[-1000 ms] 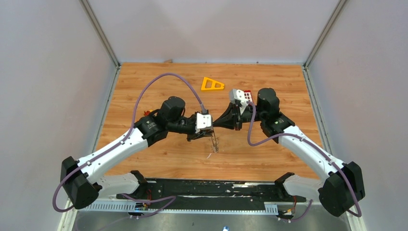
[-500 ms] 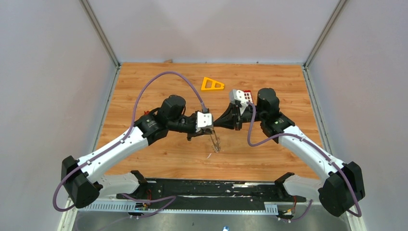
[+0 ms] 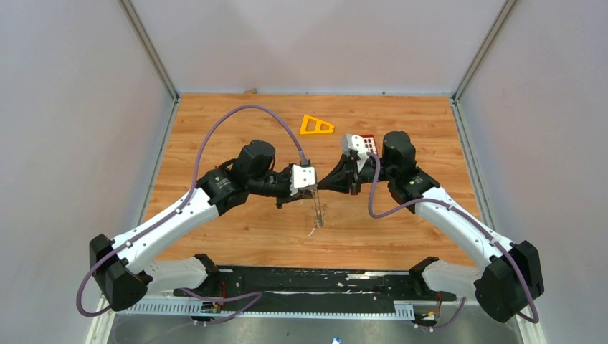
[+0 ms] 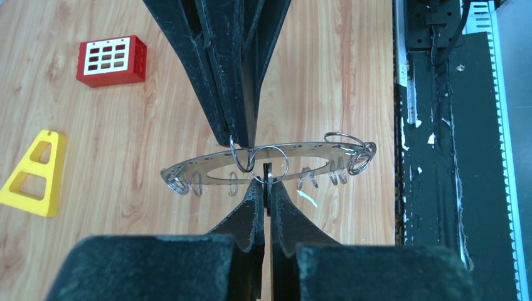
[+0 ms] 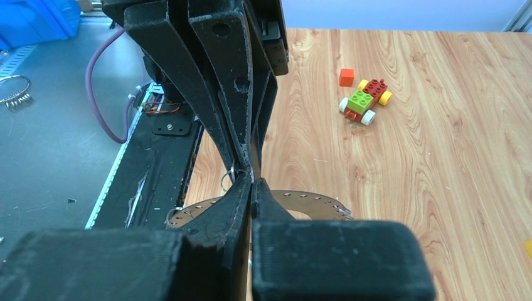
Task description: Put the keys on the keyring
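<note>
Bright, even overhead light, faint soft shadows

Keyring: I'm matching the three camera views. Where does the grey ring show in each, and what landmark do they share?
Top external: the keyring is a thin edge-on sliver at mid-table.
Left wrist: centre of the picture, a wide flat ellipse.
Right wrist: lower centre, only an arc shows; the rest is hidden.
Shared landmark: the black base rail, at the bottom in top external, at the right in left wrist, at the left in right wrist.
</note>
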Robot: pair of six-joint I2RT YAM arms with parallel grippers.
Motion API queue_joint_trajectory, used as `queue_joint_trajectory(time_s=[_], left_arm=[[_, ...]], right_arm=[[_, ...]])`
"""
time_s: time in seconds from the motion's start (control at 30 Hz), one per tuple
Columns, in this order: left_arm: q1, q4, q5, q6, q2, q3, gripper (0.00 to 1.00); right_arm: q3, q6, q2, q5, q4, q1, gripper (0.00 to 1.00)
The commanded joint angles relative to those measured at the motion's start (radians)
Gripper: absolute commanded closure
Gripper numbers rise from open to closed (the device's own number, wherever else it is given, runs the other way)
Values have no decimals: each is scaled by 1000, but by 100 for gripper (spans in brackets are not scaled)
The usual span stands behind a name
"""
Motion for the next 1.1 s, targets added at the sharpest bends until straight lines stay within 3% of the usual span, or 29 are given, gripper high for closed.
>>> queue_joint_trajectory(time_s=[0.0,1.07], left_arm=[[2,-20,-29,5,-39,43,100],[5,-155,-83,21,-8,184,100]], right_arm=[[48,-17,-15,-9,18,-5,100],[42,-67,-10,27,-13,-5,100]])
